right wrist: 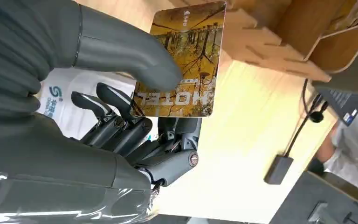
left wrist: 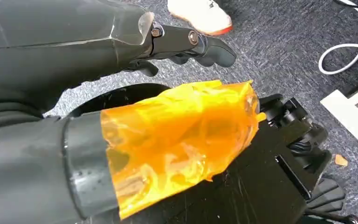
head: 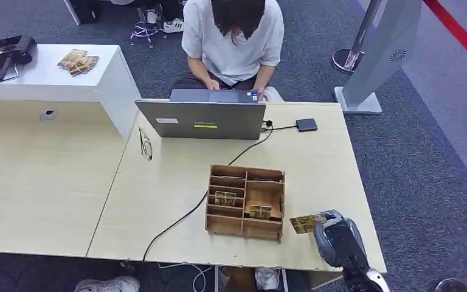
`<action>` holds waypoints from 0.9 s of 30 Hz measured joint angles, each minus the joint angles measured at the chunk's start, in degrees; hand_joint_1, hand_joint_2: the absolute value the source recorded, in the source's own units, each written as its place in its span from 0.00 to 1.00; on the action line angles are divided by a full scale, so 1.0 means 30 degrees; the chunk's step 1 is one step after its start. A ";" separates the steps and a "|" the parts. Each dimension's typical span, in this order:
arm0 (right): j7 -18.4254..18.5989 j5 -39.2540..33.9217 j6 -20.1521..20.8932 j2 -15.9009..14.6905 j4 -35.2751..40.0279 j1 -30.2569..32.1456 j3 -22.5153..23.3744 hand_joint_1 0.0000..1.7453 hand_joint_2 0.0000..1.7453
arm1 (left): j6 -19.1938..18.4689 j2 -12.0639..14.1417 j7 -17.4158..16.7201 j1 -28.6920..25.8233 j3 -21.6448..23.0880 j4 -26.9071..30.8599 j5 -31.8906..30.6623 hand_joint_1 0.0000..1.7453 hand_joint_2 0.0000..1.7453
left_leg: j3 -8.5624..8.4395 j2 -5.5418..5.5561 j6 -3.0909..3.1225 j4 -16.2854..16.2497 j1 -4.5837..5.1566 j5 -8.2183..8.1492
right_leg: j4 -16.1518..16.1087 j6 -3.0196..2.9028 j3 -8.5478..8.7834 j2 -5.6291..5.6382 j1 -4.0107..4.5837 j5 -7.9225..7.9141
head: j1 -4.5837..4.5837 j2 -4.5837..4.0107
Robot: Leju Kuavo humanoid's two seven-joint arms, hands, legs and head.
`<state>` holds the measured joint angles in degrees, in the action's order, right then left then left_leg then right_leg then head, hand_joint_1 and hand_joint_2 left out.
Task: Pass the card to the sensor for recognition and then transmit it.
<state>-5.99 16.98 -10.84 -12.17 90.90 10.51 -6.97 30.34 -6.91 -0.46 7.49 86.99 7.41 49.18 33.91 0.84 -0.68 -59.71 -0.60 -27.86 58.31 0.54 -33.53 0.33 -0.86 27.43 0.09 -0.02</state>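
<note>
So the right hand [head: 334, 234] sits at the lower right of the head view, over the bench [head: 158, 201], with its thumb and fingers [right wrist: 116, 100] clamped on a yellow card [head: 307, 222] that reads "HOTEL" in the right wrist view. The card pokes out toward the left of the hand, just beside the right end of the wooden organizer [head: 245, 202], which has a couple of similar cards standing in its compartments. A pale sensor lies on the bench under the right hand, close to the card, and a small dark box lies in the upper middle of the frame, cabled toward a laptop [head: 200, 118] where a person [head: 231, 36] sits typing. The left hand [left wrist: 182, 42] hangs over grey carpet, fingers open with nothing in them.
</note>
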 joint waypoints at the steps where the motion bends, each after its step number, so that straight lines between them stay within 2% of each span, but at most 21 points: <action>1: 0.0000 0.0000 -0.0022 0.0000 -0.0036 0.0000 0.0044 1.00 1.00 | 0.0007 0.0000 -0.0007 -0.0001 0.0000 0.0000 0.0000 0.00 0.00 | 0.0000 0.0000 0.0000 0.0000 0.0000 0.0000 | 0.0000 0.0000 0.0000 0.0000 0.0000 0.0000 | 0.0000 0.0000; 27: 0.0700 0.1275 -0.0153 0.0466 -0.0889 0.0115 0.1894 1.00 1.00 | 0.0080 -0.0015 -0.0007 -0.0003 0.0000 0.0000 0.0066 0.00 0.00 | 0.0001 0.0000 0.0001 0.0001 0.0000 -0.0001 | 0.0000 0.0000 -0.0001 0.0001 0.0000 0.0001 | 0.0000 0.0000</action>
<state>-3.89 20.81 -11.30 -10.78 88.24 10.85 -1.29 30.58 -6.95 -0.48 7.48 86.99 7.41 49.37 33.91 0.84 -0.68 -59.71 -0.60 -27.87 58.31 0.54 -33.53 0.33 -0.86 27.43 0.09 -0.02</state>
